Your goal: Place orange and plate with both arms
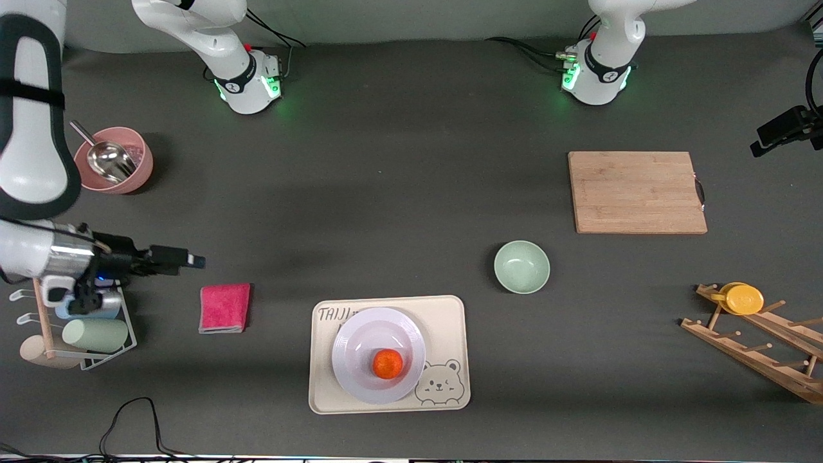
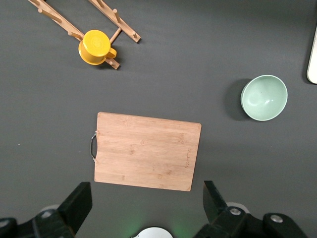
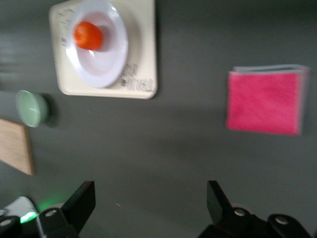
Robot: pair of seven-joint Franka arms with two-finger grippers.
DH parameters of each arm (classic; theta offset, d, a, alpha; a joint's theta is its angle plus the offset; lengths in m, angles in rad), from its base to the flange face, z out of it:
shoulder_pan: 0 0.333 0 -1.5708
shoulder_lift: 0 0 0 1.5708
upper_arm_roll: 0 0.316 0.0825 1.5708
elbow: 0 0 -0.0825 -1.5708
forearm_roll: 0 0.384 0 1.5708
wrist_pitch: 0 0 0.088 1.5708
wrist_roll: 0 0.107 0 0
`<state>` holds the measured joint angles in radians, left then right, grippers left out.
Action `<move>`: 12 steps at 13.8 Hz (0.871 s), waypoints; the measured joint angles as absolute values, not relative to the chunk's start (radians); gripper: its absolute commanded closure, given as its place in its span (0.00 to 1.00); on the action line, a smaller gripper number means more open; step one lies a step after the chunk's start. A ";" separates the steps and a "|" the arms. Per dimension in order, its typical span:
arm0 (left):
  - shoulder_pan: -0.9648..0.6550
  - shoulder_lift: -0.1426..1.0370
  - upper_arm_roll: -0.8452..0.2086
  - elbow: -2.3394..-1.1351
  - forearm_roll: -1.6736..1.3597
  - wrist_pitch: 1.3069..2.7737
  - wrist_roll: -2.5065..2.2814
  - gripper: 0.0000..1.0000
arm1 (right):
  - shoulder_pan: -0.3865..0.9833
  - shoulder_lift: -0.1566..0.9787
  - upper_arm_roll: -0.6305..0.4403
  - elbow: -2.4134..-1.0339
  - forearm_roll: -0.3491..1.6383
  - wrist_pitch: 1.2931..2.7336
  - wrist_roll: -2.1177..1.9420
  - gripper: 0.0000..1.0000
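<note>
1. Hanging at mid-height near the edge of the front view, the right gripper [image 1: 188, 260] is over the dark table between a cup rack [image 1: 126, 321] and a pink cloth [image 1: 224, 308]. Its fingers are spread wide with nothing between them.
2. In the lower middle of the frame lies a cream tray [image 1: 450, 321], its long axis running across the picture.
3. The plate [image 1: 360, 334] lies flat on the tray, hollow side up, on the half toward the right arm's end. It is round and glossy, white with a faint lavender tint and a wide raised rim.
4. The orange [image 1: 388, 364] sits in the plate's well, nearer the camera than its middle. It is small, round and bright, showing no long axis.
5. A green bowl [image 1: 521, 266] stands above and beside the tray.
6. The left gripper [image 2: 147, 208], fingers apart and empty, waits over the table beside a wooden board [image 1: 636, 191].
</note>
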<state>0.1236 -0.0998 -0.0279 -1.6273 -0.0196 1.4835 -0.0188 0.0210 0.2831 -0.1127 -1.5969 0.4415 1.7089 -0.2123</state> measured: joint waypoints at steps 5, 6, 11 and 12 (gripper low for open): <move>0.124 -0.099 -0.028 -1.638 -0.020 1.498 -0.019 0.00 | 0.024 0.115 -0.113 -1.596 0.180 1.593 -0.104 0.00; 0.124 -0.098 -0.028 -1.641 -0.020 1.508 -0.019 0.00 | 0.024 0.103 -0.113 -1.590 0.130 1.578 -0.100 0.00; 0.120 -0.084 -0.039 -1.642 -0.021 1.526 -0.048 0.00 | 0.024 0.107 -0.112 -1.496 0.021 1.512 -0.067 0.00; 0.120 -0.084 -0.042 -1.642 -0.021 1.522 -0.052 0.00 | 0.025 0.108 -0.112 -1.496 0.021 1.513 -0.045 0.00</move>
<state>0.1199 -0.0844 -0.0420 -1.6420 -0.0206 1.5218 -0.0516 0.0247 0.1083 -0.1122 -1.4963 0.0211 1.5131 -0.0453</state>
